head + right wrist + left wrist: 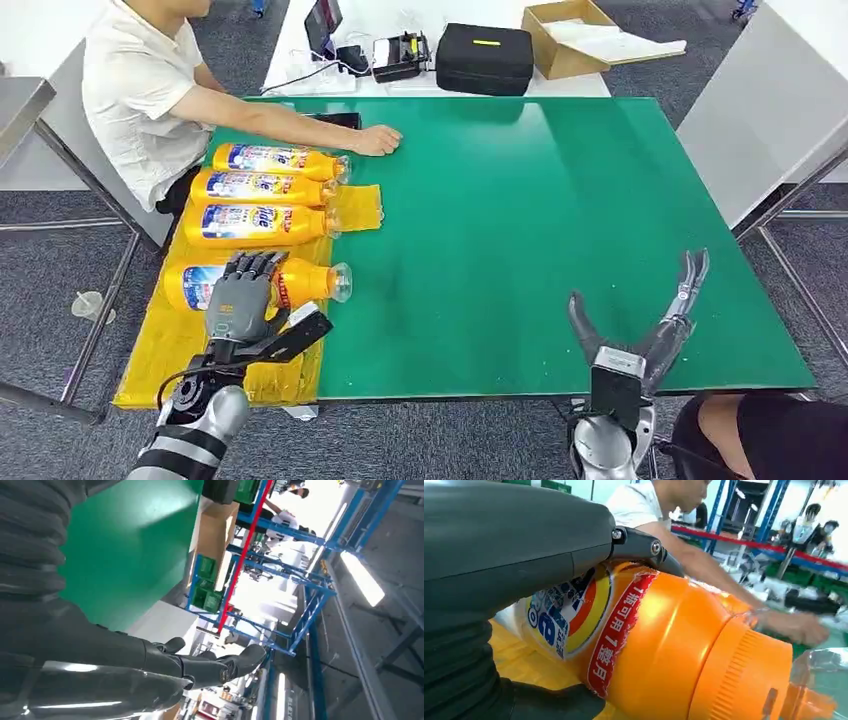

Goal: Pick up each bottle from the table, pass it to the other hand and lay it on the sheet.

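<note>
The left hand [243, 290] grips an orange bottle [300, 283] lying on the yellow sheet [160, 345] at the table's [560, 220] left edge, nearest of four bottles there; whether it already rests fully is hard to tell. The right hand [650, 325] hangs empty, fingers spread, above the near right edge. The laying-down step looks nearly done; next the fingers must release without rolling the bottle.

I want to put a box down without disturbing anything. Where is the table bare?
The green table is bare from the yellow sheet across to its right edge, between the person's hand and the right hand. The sheet is crowded: four bottles, the left hand on the nearest bottle.
</note>
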